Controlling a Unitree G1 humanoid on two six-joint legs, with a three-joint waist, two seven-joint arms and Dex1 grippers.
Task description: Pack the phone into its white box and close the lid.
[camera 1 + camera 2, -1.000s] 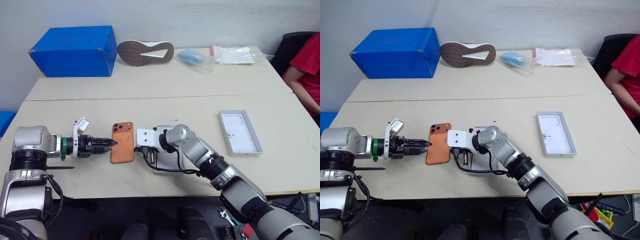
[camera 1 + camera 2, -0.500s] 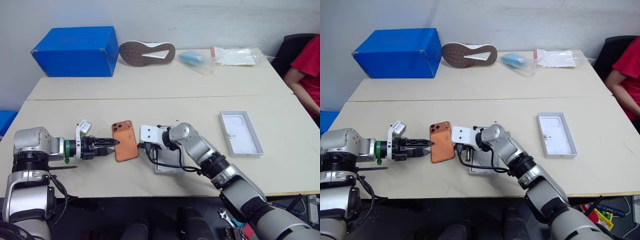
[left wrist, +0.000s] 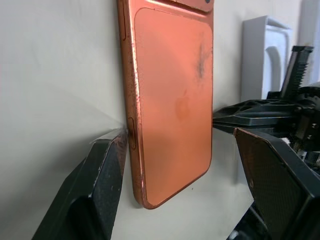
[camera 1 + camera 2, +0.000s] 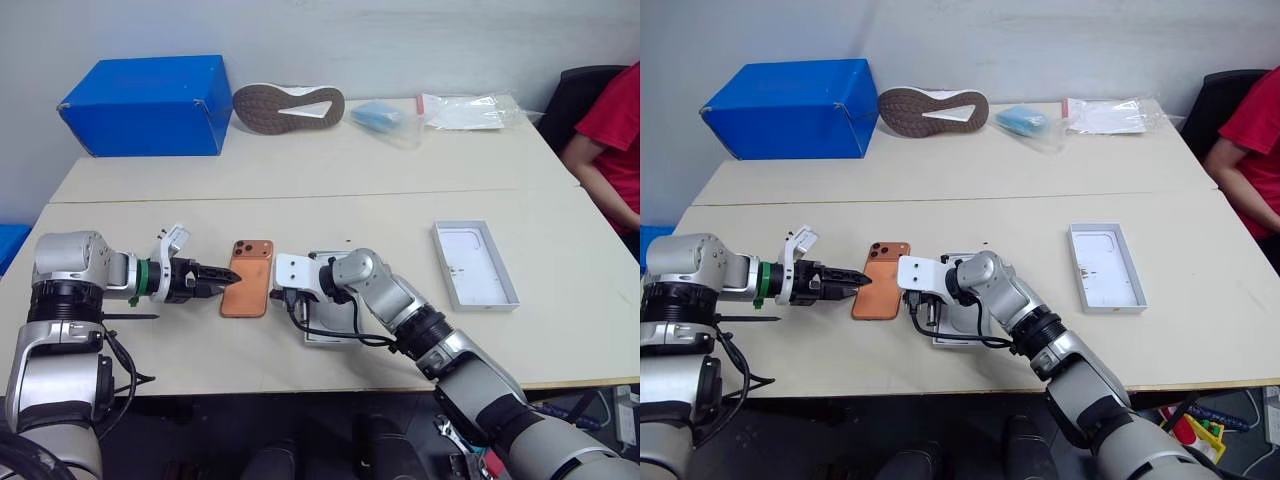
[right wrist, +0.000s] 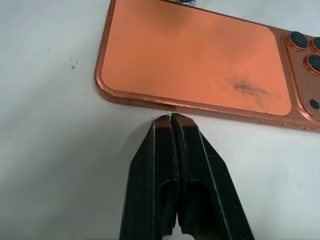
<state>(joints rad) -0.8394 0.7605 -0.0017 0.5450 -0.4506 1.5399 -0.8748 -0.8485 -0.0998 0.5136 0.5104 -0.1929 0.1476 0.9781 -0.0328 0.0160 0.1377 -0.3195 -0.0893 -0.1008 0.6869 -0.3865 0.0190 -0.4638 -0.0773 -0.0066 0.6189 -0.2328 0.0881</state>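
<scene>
I have the phone (image 4: pixel 248 291) lying back-up on the table (image 4: pixel 300 170), its lens cluster toward the far end, just left of the white box (image 4: pixel 325 325), which sits partly under my right arm. My right gripper (image 5: pixel 172 120) is clenched tight, nothing in it, and its joined tips rest against one long edge of the phone; I read that as a stop, so the phone cannot slide away toward the box while the other side works. My left gripper (image 4: pixel 222 279) is spread wide and holds nothing: in its wrist view one finger (image 3: pixel 107 170) touches the phone's opposite long edge near a side button, while the other finger stands over on the far side, beside the right gripper's tips. So the phone is straddled, not yet pinched. I'd judge this the pickup step, with the brace there because a flat, slim slab is hard to get fingers under. The lid (image 4: pixel 475 264) lies open side up, well off to the right, untouched, waiting until the phone is in the box
</scene>
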